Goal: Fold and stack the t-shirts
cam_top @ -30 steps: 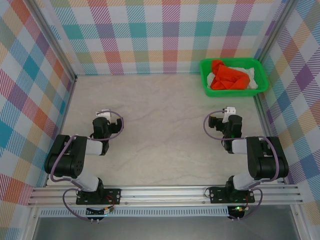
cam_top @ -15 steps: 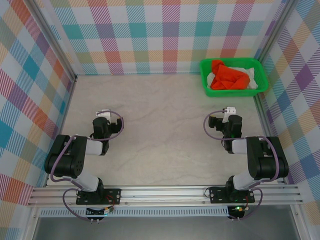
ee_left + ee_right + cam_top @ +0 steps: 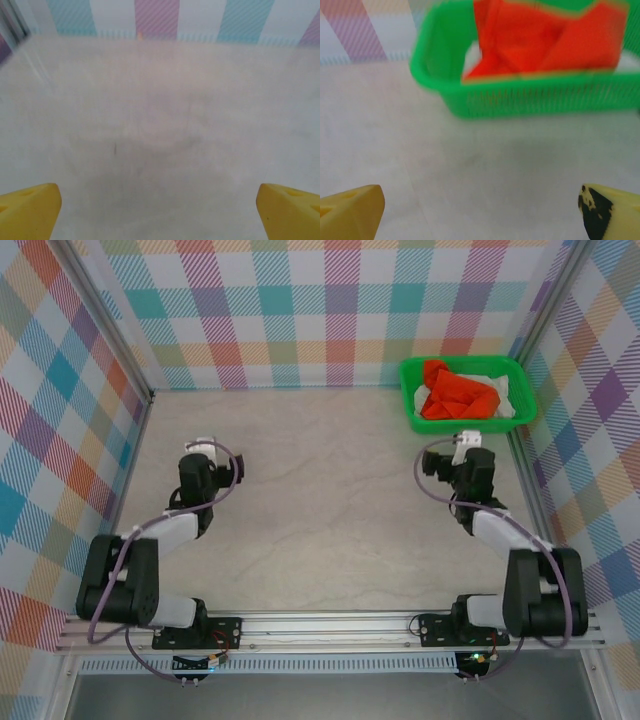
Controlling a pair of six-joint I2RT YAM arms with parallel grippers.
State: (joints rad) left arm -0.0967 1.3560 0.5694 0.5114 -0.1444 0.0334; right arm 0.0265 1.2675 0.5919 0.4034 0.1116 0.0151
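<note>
Left gripper (image 3: 160,214): over bare table (image 3: 320,500), left of centre; yellow fingers (image 3: 27,210) spread wide, nothing between them.
Table: pale, marbled surface; plaid walls (image 3: 300,310) around it.
Right gripper (image 3: 480,214): right side, near the basket (image 3: 408,390) and facing it; jaws wide apart, holding nothing.
Basket: green, far right corner.
Orange t-shirt (image 3: 455,398): crumpled in the basket, on top.
White t-shirt (image 3: 505,388): same basket, under the orange one, showing at its right side.

The t-shirts (image 3: 458,398) lie in the basket (image 3: 407,390), far right on the table (image 3: 320,490).
</note>
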